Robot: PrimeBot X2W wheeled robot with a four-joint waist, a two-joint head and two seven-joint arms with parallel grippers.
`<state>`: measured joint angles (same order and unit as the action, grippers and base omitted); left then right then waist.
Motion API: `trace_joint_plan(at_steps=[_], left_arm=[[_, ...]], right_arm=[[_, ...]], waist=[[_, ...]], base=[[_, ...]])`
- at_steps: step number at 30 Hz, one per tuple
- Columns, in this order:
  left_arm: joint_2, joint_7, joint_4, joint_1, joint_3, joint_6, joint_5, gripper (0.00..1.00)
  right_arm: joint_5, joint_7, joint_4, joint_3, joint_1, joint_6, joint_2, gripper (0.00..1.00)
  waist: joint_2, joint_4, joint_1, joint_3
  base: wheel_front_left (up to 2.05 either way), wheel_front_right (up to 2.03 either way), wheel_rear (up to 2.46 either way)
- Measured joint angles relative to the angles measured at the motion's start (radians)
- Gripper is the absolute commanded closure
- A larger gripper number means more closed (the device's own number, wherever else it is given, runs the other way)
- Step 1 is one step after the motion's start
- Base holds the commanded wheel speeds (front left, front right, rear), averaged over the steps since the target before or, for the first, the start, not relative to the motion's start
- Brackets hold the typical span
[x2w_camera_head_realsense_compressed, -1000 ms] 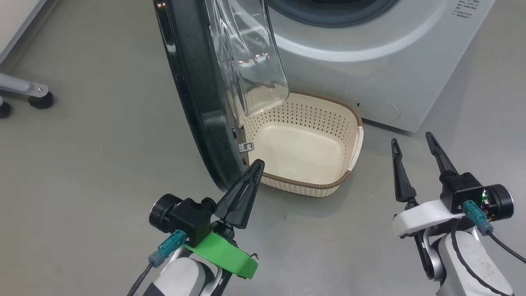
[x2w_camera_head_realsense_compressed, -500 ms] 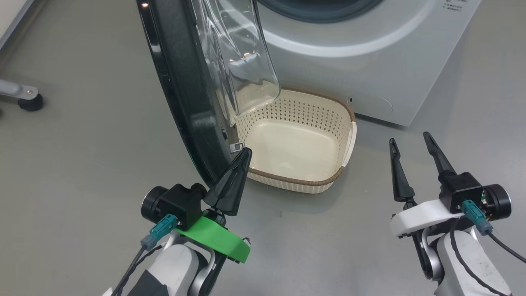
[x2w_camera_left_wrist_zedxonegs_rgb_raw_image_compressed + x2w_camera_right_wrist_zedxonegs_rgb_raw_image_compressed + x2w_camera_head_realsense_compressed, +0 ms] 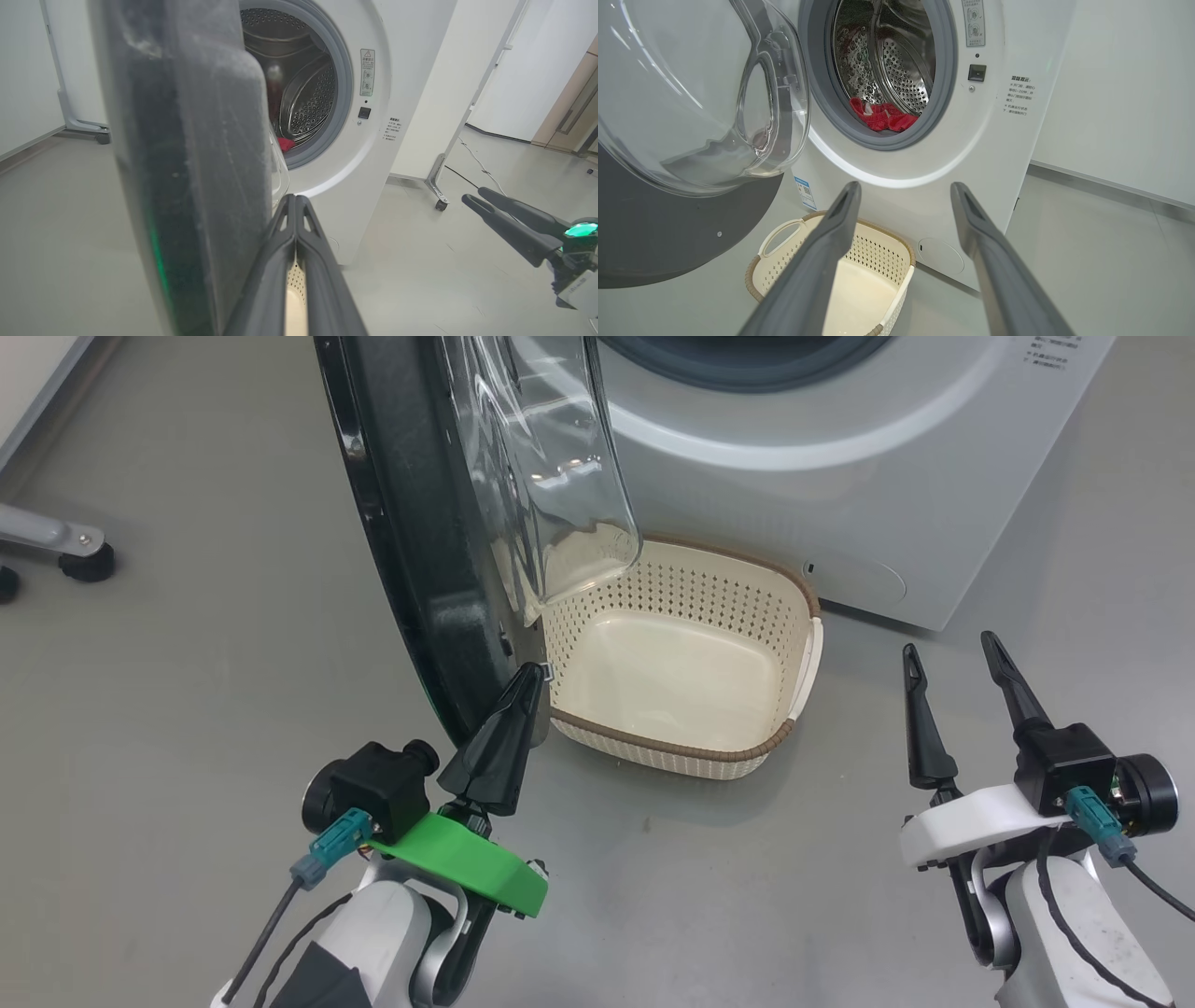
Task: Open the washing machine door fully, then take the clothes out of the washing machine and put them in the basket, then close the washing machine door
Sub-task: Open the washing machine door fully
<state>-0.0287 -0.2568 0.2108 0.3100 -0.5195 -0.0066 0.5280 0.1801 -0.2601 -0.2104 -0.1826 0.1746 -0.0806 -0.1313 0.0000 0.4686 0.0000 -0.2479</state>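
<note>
The washing machine (image 3: pixel 794 476) stands with its door (image 3: pixel 420 541) swung open, black rim edge-on and glass bowl (image 3: pixel 551 476) hanging over the basket (image 3: pixel 672 751). The cream basket sits on the floor in front of the machine with nothing in it. Red clothes (image 3: pixel 882 116) lie at the drum's bottom, also seen as clothes (image 3: pixel 285 142) past the door edge (image 3: pixel 187 163). My left gripper (image 3: pixel 527 677) is shut, its tip at the latch on the door's inner edge. My right gripper (image 3: pixel 949 647) stands open to the basket's right, holding nothing.
A metal frame leg on castors (image 3: pixel 84 560) stands on the floor at the far left. Another castor leg (image 3: pixel 437 186) stands right of the machine. Grey floor lies open between my two arms and left of the door.
My left gripper has shifted left, staying at the door's lower inner edge, and the door's bottom edge stands slightly further from the basket. The camera has shifted a little. The right gripper stayed open.
</note>
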Motion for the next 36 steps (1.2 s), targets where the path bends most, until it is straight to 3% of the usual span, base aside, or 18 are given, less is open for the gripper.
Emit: trace_joint_plan(at_steps=[10,19,36], left_arm=[[0.006,0.0,0.032,-0.014,0.135,0.056,0.006,1.0],[0.006,0.0,0.053,-0.027,0.259,0.072,-0.011,1.0],[-0.053,0.0,0.131,-0.015,0.548,0.102,0.006,1.0]], right_arm=[[-0.007,0.0,-0.001,0.006,-0.003,0.009,0.008,0.0],[-0.007,0.0,-0.002,0.003,-0.004,0.02,0.015,0.0],[-0.021,0.0,-0.003,0.016,-0.004,0.035,0.029,0.0]], waist=[[0.0,0.026,0.0,0.019],[0.0,0.023,0.0,0.023],[0.0,-0.031,0.0,-0.014]], base=[[0.0,0.0,0.0],[0.0,0.0,0.0],[0.0,0.0,0.0]])
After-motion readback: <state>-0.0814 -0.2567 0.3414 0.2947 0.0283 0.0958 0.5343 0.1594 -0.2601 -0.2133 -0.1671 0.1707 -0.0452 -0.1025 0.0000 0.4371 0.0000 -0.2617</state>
